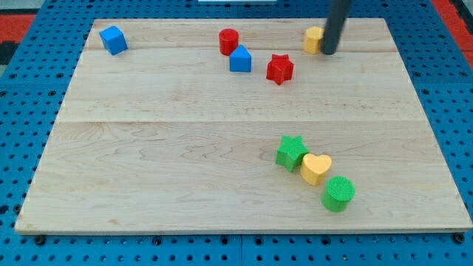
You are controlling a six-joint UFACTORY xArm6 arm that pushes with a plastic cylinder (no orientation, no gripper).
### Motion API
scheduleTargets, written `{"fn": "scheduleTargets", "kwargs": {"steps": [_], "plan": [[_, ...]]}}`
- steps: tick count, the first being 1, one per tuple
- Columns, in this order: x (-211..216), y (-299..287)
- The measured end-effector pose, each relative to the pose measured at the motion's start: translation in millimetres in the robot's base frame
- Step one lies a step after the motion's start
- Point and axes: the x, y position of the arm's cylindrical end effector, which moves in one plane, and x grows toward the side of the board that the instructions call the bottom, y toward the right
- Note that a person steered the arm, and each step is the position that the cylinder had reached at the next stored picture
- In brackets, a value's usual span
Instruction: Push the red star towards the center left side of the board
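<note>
So the red star sits up around 1 o'clock from board centre, just beside the blue block at its 10 o'clock, with a red cylinder a bit further that way. My tip is off at the star's 2 o'clock, apart from it, moving close by a yellow block. No pincer on this rig, just a bare rod, so nothing to open or clamp.

Handling-wise the star looks like a small, light, rigid plastic piece on smooth wood, so I'd guess it slides easily and spins just as easily. Points and notches mean an off-centre shove will probably twist it. I'd aim to contact its 3 o'clock face, ideally seated in a notch, and push toward 8 o'clock to stay clear of the blue block.

Hard to tell: the rod covers part of the yellow block, so its shape is a guess. The rod's top is cut off. Green star, yellow heart, green cylinder cluster at 5 o'clock, another blue block at 10.
</note>
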Motion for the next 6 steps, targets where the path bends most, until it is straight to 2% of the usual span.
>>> {"fn": "scheduleTargets", "kwargs": {"steps": [1,2,3,4,6], "plan": [[1.6,-49.4],[11.9,-48.4],[68.2,-51.2],[96.5,-80.8],[114.2,-49.8]]}}
